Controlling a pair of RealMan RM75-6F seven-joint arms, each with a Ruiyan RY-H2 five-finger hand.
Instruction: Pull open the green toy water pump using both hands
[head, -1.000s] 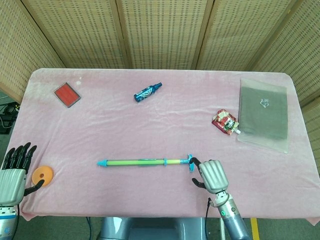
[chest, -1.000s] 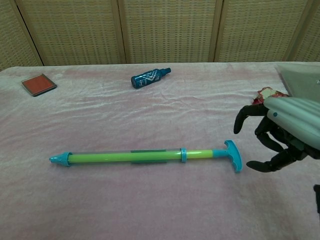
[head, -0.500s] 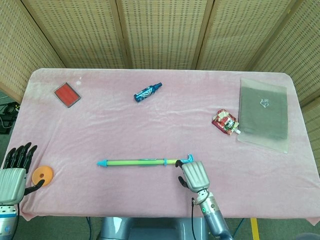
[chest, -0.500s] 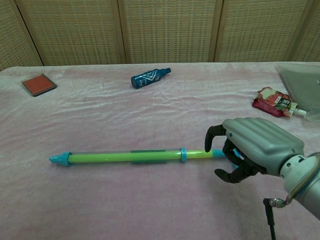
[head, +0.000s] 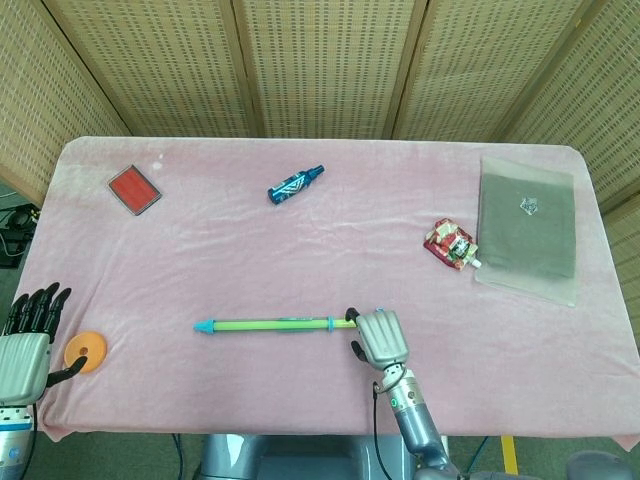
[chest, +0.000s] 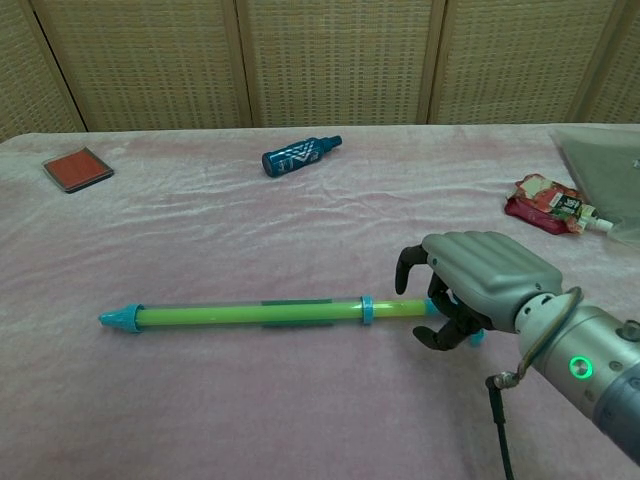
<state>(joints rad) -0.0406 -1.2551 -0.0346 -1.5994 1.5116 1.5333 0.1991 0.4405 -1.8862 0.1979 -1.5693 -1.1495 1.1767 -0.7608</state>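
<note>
Your left hand (head: 27, 345) sits at the far left edge of the pink tabletop (head: 300, 250), empty, with its fingers spread and pointing away from you. Just beside it lies an orange disc (head: 85, 351), close to the thumb; whether they touch cannot be told. Further back on the left is a red pad (head: 134, 189).

The pump (head: 275, 325) lies flat near the front of the tabletop, running left to right, with its blue tip pointing left and its green barrel stretching toward your right hand. A blue collar rings the barrel near its right end.

Behind the pump, toward the middle back, lies a blue bottle (head: 295, 185) on its side.

Your right hand (chest: 475, 285) is over the pump's right end, fingers curled over the blue handle (chest: 470, 335), which is mostly hidden beneath the palm; the hand has not gripped it yet.

Further right lies a red pouch (head: 450, 245), and just beside it a grey bag (head: 527, 225) near the tabletop's right edge.
</note>
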